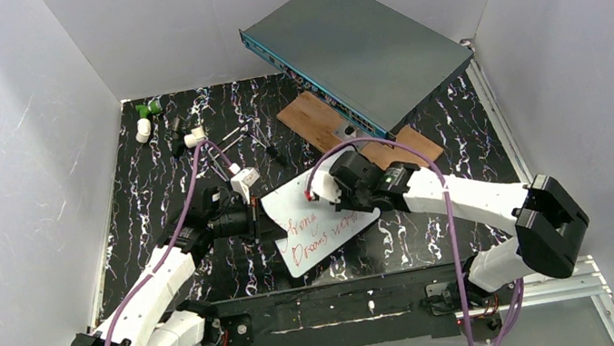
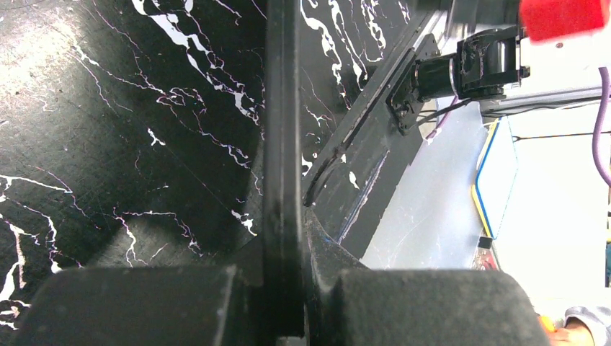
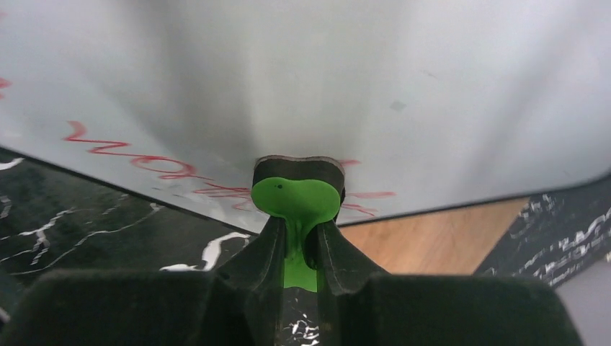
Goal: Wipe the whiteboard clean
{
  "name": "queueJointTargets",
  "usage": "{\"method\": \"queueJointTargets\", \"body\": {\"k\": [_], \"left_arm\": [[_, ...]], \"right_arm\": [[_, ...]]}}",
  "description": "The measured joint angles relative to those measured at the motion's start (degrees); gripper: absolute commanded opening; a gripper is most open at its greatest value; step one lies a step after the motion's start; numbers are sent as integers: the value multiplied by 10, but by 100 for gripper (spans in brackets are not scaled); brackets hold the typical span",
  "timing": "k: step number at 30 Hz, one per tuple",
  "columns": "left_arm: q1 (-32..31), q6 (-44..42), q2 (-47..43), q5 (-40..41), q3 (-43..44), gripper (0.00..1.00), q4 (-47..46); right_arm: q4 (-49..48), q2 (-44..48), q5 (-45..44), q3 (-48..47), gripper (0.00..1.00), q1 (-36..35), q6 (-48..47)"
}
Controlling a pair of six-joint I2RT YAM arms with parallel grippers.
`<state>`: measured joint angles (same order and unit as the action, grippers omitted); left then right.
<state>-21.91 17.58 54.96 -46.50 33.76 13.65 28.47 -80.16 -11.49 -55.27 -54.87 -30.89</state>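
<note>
The whiteboard [image 1: 322, 222] is held tilted over the black marbled table, with red handwriting across its near half. My left gripper [image 1: 253, 218] is shut on the board's left edge; in the left wrist view the board shows edge-on as a thin dark strip [image 2: 281, 130] running up from between the fingers [image 2: 284, 252]. My right gripper [image 1: 325, 187] is shut on a green eraser with a black pad [image 3: 297, 193]. The pad rests on the white surface [image 3: 324, 79], at the end of a red word [image 3: 155, 160].
A grey-teal metal box [image 1: 358, 46] leans at the back right, over a brown wooden plank [image 1: 312, 120] that also shows in the right wrist view [image 3: 432, 238]. Small white and green parts [image 1: 145, 122] and white connectors [image 1: 244, 180] lie at the back left. White walls surround the table.
</note>
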Motion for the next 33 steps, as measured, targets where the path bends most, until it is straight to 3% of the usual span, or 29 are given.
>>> {"method": "queueJointTargets", "body": {"k": [5, 12, 16, 21, 29, 33], "left_arm": [[0, 0, 0, 0, 0, 0, 1], [0, 0, 0, -6, 0, 0, 6], [0, 0, 0, -5, 0, 0, 3], [0, 0, 0, -10, 0, 0, 3], [-1, 2, 0, -20, 0, 0, 13], [-2, 2, 0, -21, 0, 0, 14]], "right_arm": [[-15, 9, -22, 5, 1, 36, 9], [14, 11, 33, 17, 1, -16, -12], [-15, 21, -10, 17, 1, 45, 7], [-29, 34, -11, 18, 1, 67, 5], [14, 36, 81, 18, 1, 24, -24], [14, 36, 77, 18, 1, 21, -23]]}}
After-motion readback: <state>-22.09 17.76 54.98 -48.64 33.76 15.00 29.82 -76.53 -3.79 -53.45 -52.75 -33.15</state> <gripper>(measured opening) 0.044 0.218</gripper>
